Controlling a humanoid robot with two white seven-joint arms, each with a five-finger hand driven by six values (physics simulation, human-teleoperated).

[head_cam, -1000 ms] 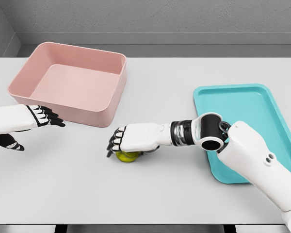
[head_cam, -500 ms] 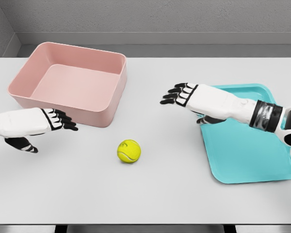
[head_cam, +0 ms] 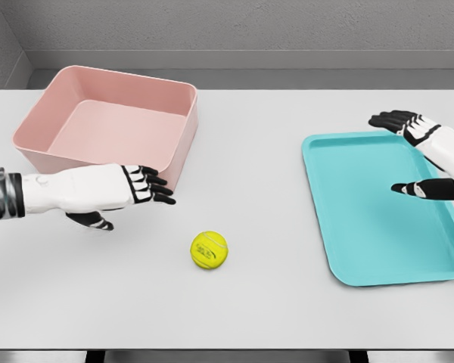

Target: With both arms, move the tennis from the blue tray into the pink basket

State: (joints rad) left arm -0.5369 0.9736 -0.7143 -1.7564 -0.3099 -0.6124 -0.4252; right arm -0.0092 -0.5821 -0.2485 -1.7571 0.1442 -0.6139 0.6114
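A yellow tennis ball lies loose on the white table, between the pink basket at the back left and the blue tray on the right. My left hand hovers open just left of and above the ball, in front of the basket's near wall, fingers stretched toward the right. My right hand is open over the tray's far right part, well away from the ball. Both the basket and the tray hold nothing.
The white table ends at a front edge along the bottom of the view. A grey wall runs behind the table's far edge.
The right hand let go of the ball and drew back right over the tray. The left hand reached right toward the ball, which rolled slightly right and nearer.
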